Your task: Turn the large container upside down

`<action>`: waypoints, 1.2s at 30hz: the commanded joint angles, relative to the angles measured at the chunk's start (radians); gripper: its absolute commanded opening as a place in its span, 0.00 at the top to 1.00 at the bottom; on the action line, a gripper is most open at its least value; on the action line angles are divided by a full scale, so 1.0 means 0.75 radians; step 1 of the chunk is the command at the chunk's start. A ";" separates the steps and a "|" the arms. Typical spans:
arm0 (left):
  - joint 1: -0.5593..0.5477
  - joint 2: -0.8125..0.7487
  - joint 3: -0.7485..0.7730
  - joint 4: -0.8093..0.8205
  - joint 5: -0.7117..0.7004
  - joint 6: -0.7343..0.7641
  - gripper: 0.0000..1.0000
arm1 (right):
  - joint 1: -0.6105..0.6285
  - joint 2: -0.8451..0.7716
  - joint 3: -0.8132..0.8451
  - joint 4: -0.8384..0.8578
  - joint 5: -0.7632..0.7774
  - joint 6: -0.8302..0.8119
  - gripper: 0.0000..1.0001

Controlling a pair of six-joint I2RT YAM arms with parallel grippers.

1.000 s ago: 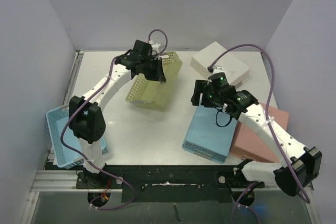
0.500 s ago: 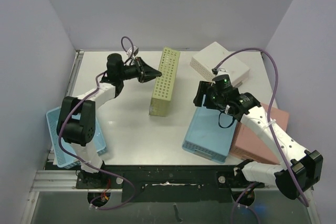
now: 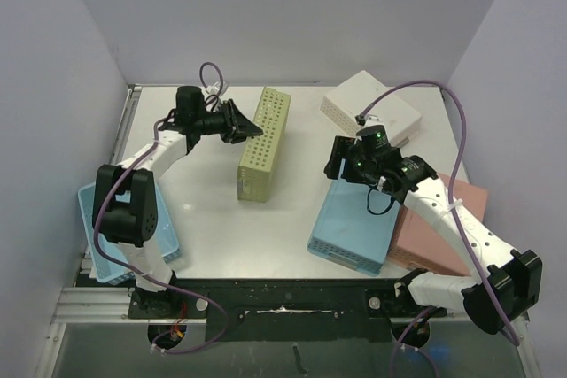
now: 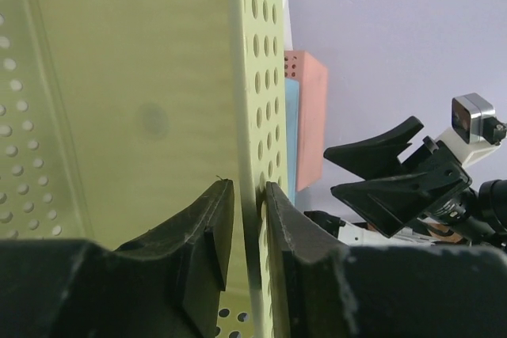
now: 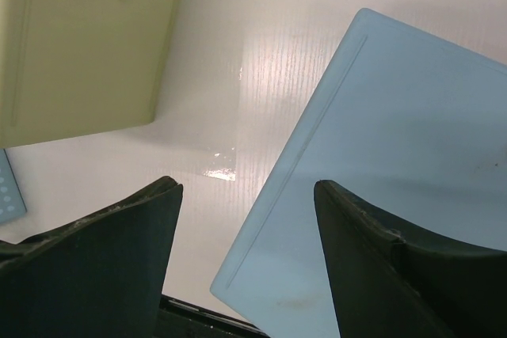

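Observation:
The large container is a yellow-green perforated basket [image 3: 261, 143]. It stands on one long side at the table's middle back, leaning, with its flat bottom facing the right arm. My left gripper [image 3: 246, 127] is at its upper left rim. In the left wrist view the jaws [image 4: 249, 219] are closed on the basket's thin perforated wall [image 4: 265, 77], one finger inside and one outside. My right gripper [image 3: 353, 168] is open and empty above the far left corner of an upside-down light-blue container [image 5: 396, 156]. The basket's bottom shows in the right wrist view [image 5: 79, 37].
The light-blue container [image 3: 354, 219] lies bottom up right of centre, overlapping a pink container [image 3: 443, 227]. A white container [image 3: 372, 108] sits at the back right. A blue perforated basket [image 3: 102, 227] hangs over the left front edge.
The basket went from held tilted and open-side-up to standing on its long side, then shifted left and leaned. My left gripper swung left. The right arm barely moved.

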 commanded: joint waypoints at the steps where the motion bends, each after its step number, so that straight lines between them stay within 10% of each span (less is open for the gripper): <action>1: 0.023 -0.070 0.071 -0.148 -0.035 0.173 0.78 | 0.004 0.003 0.002 0.067 -0.004 -0.007 0.31; 24: 0.305 -0.185 0.023 -0.284 0.003 0.298 0.80 | 0.005 0.035 -0.019 0.096 -0.032 0.000 0.31; 28: 0.298 -0.214 -0.045 -0.121 0.063 0.175 1.00 | 0.004 0.029 -0.022 0.098 -0.032 0.004 0.31; 36: 0.044 -0.263 -0.118 0.328 0.050 -0.203 1.00 | 0.004 0.043 -0.007 0.110 -0.026 -0.002 0.31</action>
